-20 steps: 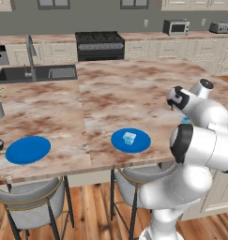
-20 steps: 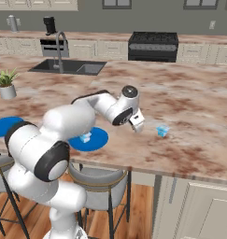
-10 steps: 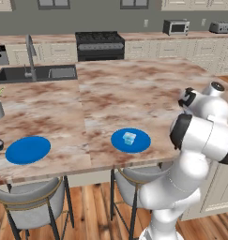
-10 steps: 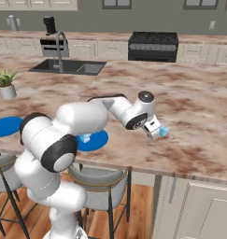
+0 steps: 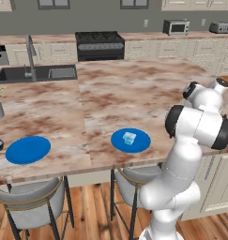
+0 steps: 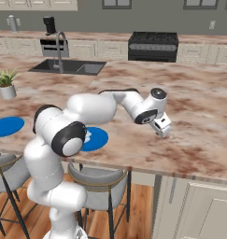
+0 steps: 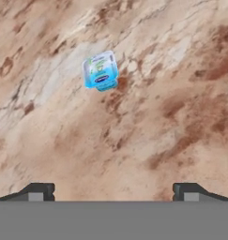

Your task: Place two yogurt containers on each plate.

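A boxy, glossy blue-white cup point(image 7: 101, 70) is seen at 11 o'clock on veined marble counter point(image 7: 157, 117), bare stone all round. The gripper point(image 7: 113, 192) is held wide open, empty. Another cup point(image 5: 129, 138) sits on a flat round blue plate point(image 5: 119, 139).

Two flat round bright blue plates lie on the marbled brown-and-cream counter, near its front edge and well apart from each other. The left plate point(image 5: 28, 149) is bare. The right plate point(image 5: 130, 140) carries one yogurt container point(image 5: 129, 138), a small pale blue-and-white boxy cup sitting near the disc's middle. Another yogurt container point(image 7: 101, 71) rests directly on the counter surface, off both plates; seen from above in the hand view, it shows a squarish blue body with a pale lid bearing a dark blue label, turned slightly askew.
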Robot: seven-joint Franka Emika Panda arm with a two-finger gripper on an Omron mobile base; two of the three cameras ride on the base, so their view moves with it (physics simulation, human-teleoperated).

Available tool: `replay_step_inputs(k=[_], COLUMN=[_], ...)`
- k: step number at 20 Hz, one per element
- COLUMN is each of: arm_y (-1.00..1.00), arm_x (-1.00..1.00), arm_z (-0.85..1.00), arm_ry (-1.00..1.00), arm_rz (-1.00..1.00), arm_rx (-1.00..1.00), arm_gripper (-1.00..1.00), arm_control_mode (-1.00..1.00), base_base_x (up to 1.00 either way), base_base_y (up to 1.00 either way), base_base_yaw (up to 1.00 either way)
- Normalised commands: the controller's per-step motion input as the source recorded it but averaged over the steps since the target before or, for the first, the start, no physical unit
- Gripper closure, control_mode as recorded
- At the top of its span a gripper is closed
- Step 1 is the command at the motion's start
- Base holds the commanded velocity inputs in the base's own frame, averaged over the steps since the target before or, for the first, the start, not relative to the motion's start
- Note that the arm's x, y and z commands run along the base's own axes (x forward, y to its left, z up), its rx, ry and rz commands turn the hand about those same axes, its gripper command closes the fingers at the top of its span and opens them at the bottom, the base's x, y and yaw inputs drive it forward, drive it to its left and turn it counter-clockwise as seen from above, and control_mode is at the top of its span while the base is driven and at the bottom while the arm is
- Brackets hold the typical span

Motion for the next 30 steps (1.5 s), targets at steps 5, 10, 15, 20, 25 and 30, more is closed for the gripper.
replay_step_inputs(k=[5, 10, 15, 20, 25, 30], arm_y=[-0.05, -0.18, -0.07, 0.00, -0.04, -0.09], arm_x=[0.41, 0.23, 0.31, 0.47, 0.44, 0.37], arm_z=[-0.39, -0.34, -0.26, -0.22, -0.12, -0.08], arm_ry=[0.01, 0.02, 0.00, 0.02, 0.03, 0.05], arm_rz=[0.08, 0.02, 0.00, 0.00, 0.00, 0.00], arm_rx=[0.00, -0.01, -0.05, -0.01, 0.00, 0.00], arm_gripper=[-1.00, -1.00, -1.00, -1.00, -1.00, -1.00], arm_control_mode=[-1.00, -1.00, -1.00, -1.00, -1.00, -1.00], base_base_x=[0.00, 0.00, 0.00, 0.00, 0.00, 0.00], base_base_y=[0.00, 0.00, 0.00, 0.00, 0.00, 0.00], base_base_yaw=[0.00, 0.00, 0.00, 0.00, 0.00, 0.00])
